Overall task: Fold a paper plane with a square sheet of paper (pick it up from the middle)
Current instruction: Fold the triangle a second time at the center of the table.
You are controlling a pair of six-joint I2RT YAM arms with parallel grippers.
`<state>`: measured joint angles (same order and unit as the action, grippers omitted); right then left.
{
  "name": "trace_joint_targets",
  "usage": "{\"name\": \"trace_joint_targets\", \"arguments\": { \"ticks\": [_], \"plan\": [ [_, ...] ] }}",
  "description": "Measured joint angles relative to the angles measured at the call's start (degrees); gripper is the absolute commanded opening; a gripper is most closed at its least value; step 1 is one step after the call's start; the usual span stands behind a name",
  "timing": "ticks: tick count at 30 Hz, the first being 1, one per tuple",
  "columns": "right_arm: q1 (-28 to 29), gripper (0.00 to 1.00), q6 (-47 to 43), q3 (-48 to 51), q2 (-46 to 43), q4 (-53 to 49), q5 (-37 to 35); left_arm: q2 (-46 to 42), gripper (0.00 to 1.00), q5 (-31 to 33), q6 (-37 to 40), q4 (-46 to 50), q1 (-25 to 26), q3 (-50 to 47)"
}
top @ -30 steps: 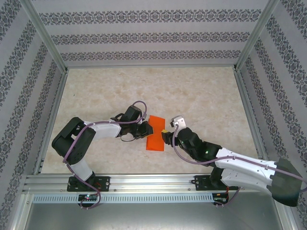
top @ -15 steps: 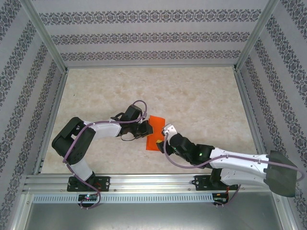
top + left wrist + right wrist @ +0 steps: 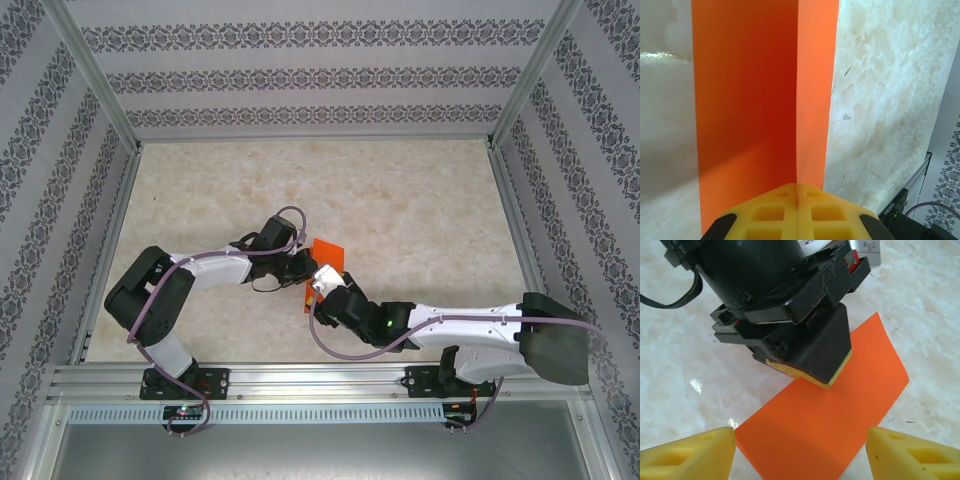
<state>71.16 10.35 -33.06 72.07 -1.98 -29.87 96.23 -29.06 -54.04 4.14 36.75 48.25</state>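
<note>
The square sheet of paper (image 3: 328, 250) is bright orange and lies folded into a narrow rectangle on the marble table, just right of my left gripper (image 3: 301, 266). In the left wrist view the paper (image 3: 745, 100) runs away from the yellow pads, which meet on its near edge at my left gripper (image 3: 797, 192). My right gripper (image 3: 800, 452) hovers open over the paper (image 3: 830, 415), one yellow fingertip (image 3: 695, 455) at each side. Ahead of it the left gripper (image 3: 812, 371) pinches the paper's far long edge. From above, my right gripper (image 3: 320, 284) covers the paper's near half.
Patterned walls and aluminium posts (image 3: 95, 75) close in the table on three sides. A metal rail (image 3: 300, 385) runs along the near edge by the arm bases. Bare marble (image 3: 400, 190) stretches behind and to the right of the paper.
My right arm has swung left and forward until its gripper is over the paper, and its jaws have widened. My left gripper has closed fully on the paper's edge.
</note>
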Motion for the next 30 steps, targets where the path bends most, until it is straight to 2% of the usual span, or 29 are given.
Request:
{"name": "trace_joint_targets", "arguments": {
  "ticks": [13,20,30],
  "plan": [
    [1.31,0.68,-1.55,0.0,-0.2,-0.52,-0.11,-0.55,0.07,1.29,1.05,1.36,0.0,0.02],
    [1.62,0.69,-1.55,0.87,-4.76,-1.42,-0.11,-0.55,0.07,1.29,1.03,1.49,0.02,0.02],
    [1.6,0.69,-1.79,1.29,-4.92,-1.68,1.57,-0.55,0.07,1.29,1.05,1.51,0.0,0.02]
  ]
}}
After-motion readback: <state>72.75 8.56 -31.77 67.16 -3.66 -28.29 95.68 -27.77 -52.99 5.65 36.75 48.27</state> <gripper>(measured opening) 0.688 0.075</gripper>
